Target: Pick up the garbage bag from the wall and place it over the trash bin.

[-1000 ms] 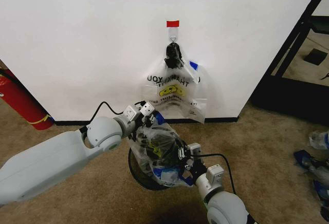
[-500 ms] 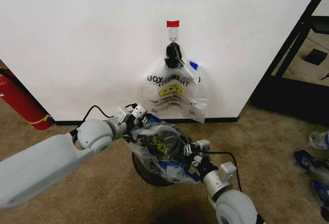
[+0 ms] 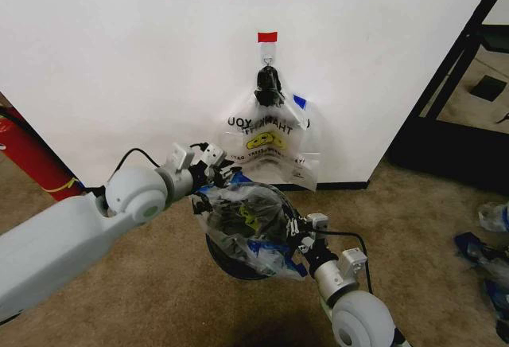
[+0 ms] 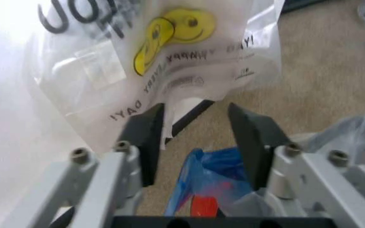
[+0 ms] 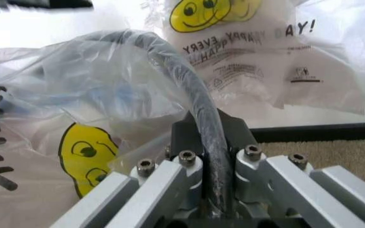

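Low in the frame's center, the right gripper [image 3: 305, 234] is pinching the garbage bag [image 3: 246, 224] draped over the bin rim. Just above, the left gripper [image 3: 219, 173] is hovering with jaws spread, released. Beyond, a matching bag is hanging on the wall [image 3: 143, 52].

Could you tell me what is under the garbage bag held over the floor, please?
The trash bin: the garbage bag drapes over it, leaving part of its dark rim showing. The rest of the bin is covered by plastic.
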Tool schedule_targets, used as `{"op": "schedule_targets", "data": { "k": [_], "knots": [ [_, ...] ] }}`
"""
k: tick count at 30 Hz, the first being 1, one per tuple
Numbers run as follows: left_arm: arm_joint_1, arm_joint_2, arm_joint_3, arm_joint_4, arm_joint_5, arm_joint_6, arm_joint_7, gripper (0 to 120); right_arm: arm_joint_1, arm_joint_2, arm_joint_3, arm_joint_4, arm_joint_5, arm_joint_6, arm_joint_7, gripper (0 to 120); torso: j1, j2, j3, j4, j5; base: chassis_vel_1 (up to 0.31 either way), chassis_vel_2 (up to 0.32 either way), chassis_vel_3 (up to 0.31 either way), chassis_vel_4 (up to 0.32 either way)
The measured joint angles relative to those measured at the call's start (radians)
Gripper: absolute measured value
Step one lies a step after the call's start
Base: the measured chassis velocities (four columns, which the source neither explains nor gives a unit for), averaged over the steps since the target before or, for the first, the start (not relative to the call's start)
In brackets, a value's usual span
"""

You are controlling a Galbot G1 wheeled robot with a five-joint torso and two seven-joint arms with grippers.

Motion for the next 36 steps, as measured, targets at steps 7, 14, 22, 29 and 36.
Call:
{"op": "schedule_targets", "data": {
  "k": [7,14,22,29,36],
  "knots": [
    [0.098,-0.014,-0.154,-0.055,-0.134,0.014,-0.121,71,-0.002,0.018,0.002,-0.007,0.004,0.003,0.017,1,0.0,0.0,0.0,0.0001,-0.0003,0.0,0.0,0.0,0.0],
    [0.387,-0.041,-0.331,-0.268,-0.18,-0.072,-0.307,97,0.021,0.107,0.031,-0.027,0.072,0.012,0.092,1,0.0,0.0,0.0,0.0007,-0.0002,0.0,0.0,0.0,0.0],
    [0.559,-0.102,-0.332,-0.416,-0.199,-0.094,-0.413,100,0.038,0.142,0.061,-0.05,0.026,0.02,0.106,1,0.0,0.0,0.0,-0.0002,-0.0001,0.0,0.0,0.0,0.0],
    [0.611,-0.108,-0.305,-0.434,-0.159,-0.088,-0.374,96,0.045,0.145,0.074,-0.064,0.0,0.022,0.106,1,0.0,0.0,0.0,0.0,-0.0002,0.0,0.0,0.0,0.0],
    [0.551,-0.024,-0.212,-0.427,0.149,-0.046,-0.116,95,0.044,0.119,0.059,-0.063,-0.019,0.014,0.101,1,0.0,0.0,0.0,-0.0002,0.0,0.0,0.0,0.0,0.0]
  ]
}}
